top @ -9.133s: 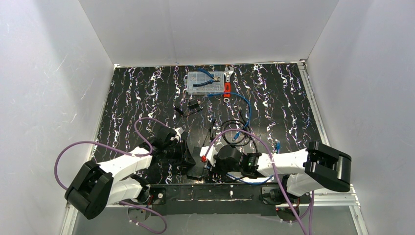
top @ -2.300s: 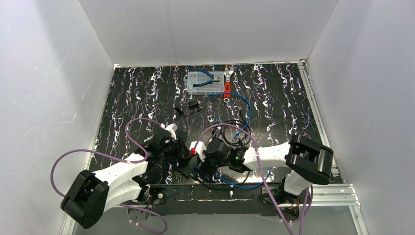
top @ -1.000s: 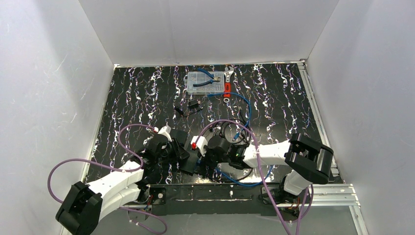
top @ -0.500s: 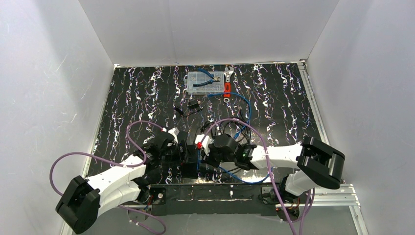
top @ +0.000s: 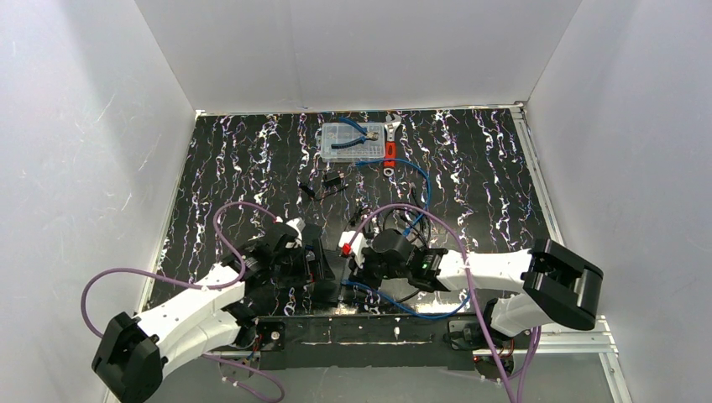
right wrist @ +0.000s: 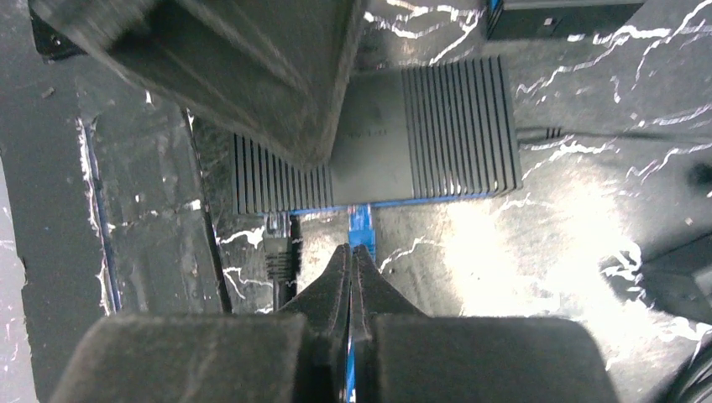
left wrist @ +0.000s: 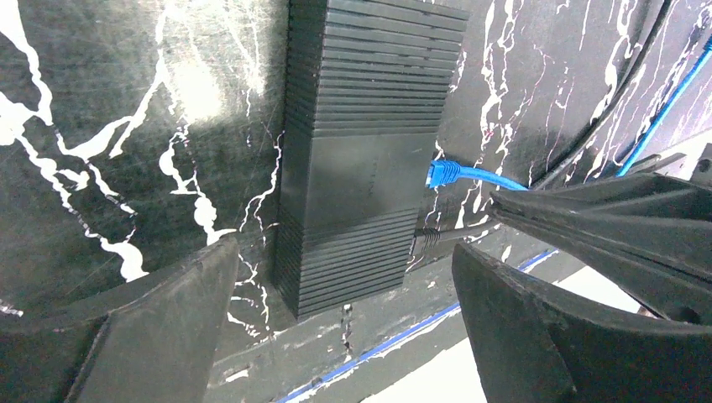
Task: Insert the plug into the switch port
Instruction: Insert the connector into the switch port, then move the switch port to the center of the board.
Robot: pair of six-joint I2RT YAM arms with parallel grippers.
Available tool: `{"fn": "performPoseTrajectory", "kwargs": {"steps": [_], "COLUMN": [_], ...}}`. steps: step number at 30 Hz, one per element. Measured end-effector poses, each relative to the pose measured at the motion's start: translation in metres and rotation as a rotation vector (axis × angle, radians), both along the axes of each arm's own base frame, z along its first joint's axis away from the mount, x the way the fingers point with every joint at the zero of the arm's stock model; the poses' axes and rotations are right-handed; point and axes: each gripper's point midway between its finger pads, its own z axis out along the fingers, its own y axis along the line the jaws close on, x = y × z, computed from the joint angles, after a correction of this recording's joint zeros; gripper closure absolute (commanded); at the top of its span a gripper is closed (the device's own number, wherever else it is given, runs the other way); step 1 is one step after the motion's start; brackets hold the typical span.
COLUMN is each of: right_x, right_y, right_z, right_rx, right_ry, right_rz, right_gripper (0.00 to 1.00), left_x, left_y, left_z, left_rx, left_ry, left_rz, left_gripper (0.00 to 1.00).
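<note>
The switch is a flat black ribbed box (left wrist: 361, 143) (right wrist: 437, 126) lying near the table's front edge. A blue plug (left wrist: 442, 172) (right wrist: 359, 223) sits in a port in its edge, and its blue cable trails away. My left gripper (left wrist: 344, 252) (top: 316, 262) hangs open over the box, one finger on each side, touching nothing. My right gripper (right wrist: 350, 252) (top: 351, 270) is shut, its tips just behind the blue plug. The blue cable shows through the slit behind the tips. I cannot tell whether it is pinched.
A black plug (right wrist: 278, 245) with a black cable sits in the same edge, beside the blue one. Black cables coil (top: 405, 225) behind the right wrist. At the back stand a clear parts box (top: 353, 141) and a red-handled tool (top: 389, 156). The metal front rail (top: 361, 330) runs close by.
My left gripper has opened wide and let go of the box. The right arm has drawn back a little to the right, jaws closed tighter behind the seated blue plug.
</note>
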Motion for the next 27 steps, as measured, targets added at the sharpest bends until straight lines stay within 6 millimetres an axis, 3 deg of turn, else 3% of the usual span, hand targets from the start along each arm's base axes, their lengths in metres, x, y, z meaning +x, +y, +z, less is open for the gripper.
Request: {"fn": "performPoseTrajectory", "kwargs": {"steps": [3, 8, 11, 16, 22, 27], "right_x": [-0.004, -0.003, 0.005, 0.040, 0.092, 0.127], "right_y": [-0.009, -0.020, -0.026, -0.032, -0.040, -0.045], "right_z": [-0.009, -0.013, -0.010, 0.009, 0.055, 0.078], "right_rx": [-0.038, -0.072, -0.095, -0.117, -0.081, -0.068], "right_ry": [0.023, 0.043, 0.027, -0.061, -0.146, -0.128], "right_rz": [-0.007, -0.055, -0.115, -0.297, -0.542, -0.694], "right_gripper": [0.99, 0.72, 0.63, 0.50, 0.38, 0.36], "left_x": [0.001, 0.003, 0.006, 0.008, 0.005, 0.004], "left_y": [0.003, 0.007, 0.010, 0.015, 0.023, 0.025], "left_z": [0.008, 0.025, 0.037, 0.050, 0.053, 0.053], "left_rx": [0.002, -0.006, -0.008, -0.008, 0.007, 0.013], "left_ry": [-0.020, -0.067, -0.103, -0.150, -0.173, -0.172], "left_rz": [0.009, 0.023, 0.032, 0.045, 0.052, 0.054], "left_gripper": [0.02, 0.02, 0.02, 0.02, 0.02, 0.02]}}
